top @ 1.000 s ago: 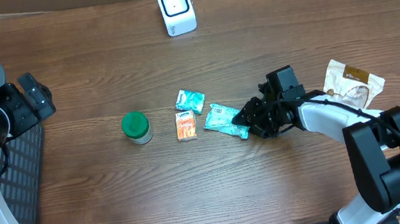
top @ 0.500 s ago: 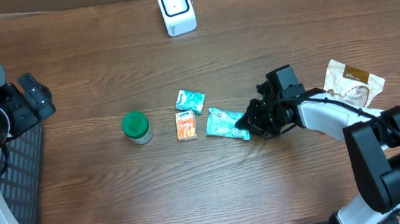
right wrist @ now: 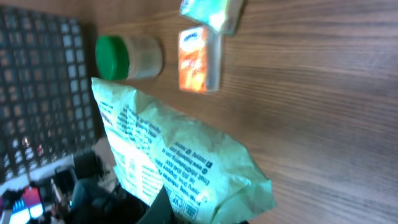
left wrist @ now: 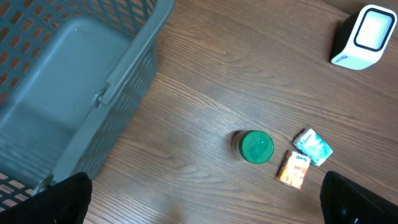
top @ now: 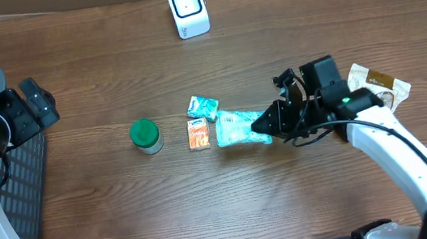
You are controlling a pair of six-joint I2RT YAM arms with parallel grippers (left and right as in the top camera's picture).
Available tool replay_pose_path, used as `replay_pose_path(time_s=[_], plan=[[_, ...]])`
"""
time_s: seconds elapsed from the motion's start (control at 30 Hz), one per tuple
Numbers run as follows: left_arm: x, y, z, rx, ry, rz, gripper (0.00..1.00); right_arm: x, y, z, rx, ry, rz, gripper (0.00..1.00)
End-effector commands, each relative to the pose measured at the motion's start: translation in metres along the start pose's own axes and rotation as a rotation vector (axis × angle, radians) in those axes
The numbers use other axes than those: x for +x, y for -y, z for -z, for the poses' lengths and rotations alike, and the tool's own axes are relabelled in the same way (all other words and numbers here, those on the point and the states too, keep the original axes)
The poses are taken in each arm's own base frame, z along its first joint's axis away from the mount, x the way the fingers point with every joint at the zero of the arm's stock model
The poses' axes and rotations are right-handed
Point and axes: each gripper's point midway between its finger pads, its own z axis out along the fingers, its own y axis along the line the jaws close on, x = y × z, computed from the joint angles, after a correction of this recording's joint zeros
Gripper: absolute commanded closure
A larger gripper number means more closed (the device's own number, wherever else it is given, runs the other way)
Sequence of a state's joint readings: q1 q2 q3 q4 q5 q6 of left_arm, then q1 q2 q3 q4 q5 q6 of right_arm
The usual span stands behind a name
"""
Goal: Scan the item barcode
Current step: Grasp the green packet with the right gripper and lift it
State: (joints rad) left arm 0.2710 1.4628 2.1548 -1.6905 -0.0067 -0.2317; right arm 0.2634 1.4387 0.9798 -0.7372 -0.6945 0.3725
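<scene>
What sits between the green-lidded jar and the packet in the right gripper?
The orange packet lies on that line, between the green-lidded jar and the large teal packet held by the right gripper; the overhead view shows it.

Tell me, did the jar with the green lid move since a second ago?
No. The green-lidded jar sits just left of the orange packet, with the same gap between them as before.

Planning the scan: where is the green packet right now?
Overhead, right of centre: the green packet is pinched in the right gripper, just right of the orange packet.
</scene>
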Motion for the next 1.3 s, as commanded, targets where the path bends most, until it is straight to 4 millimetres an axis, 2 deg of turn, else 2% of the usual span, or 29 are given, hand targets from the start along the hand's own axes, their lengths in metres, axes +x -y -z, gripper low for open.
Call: replay_pose_path(time_s=[0.0, 0.1, 0.33, 0.83, 1.07, 1.27], plan=[[-0.001, 0.0, 0.003, 0.007, 0.009, -0.016, 0.0, -0.01, -0.048, 0.037, -0.049, 0.048, 0.188, 0.96], [-0.001, 0.0, 0.003, 0.007, 0.009, -0.016, 0.0, -0.009, -0.068, 0.061, -0.035, 0.052, 0.232, 0.96], [-0.001, 0.0, 0.003, 0.004, 0.01, -0.016, 0.0, -0.015, -0.082, 0.085, 0.01, 0.109, 0.279, 0.96], [-0.001, 0.0, 0.003, 0.004, 0.01, -0.016, 0.0, -0.013, -0.081, 0.087, 0.015, 0.107, 0.275, 0.96], [-0.001, 0.0, 0.003, 0.005, 0.01, -0.017, 0.0, -0.003, -0.085, 0.08, 0.022, 0.073, 0.296, 0.96], [-0.001, 0.0, 0.003, 0.004, 0.01, -0.016, 0.0, -0.007, -0.084, 0.081, 0.062, 0.094, 0.307, 0.96]])
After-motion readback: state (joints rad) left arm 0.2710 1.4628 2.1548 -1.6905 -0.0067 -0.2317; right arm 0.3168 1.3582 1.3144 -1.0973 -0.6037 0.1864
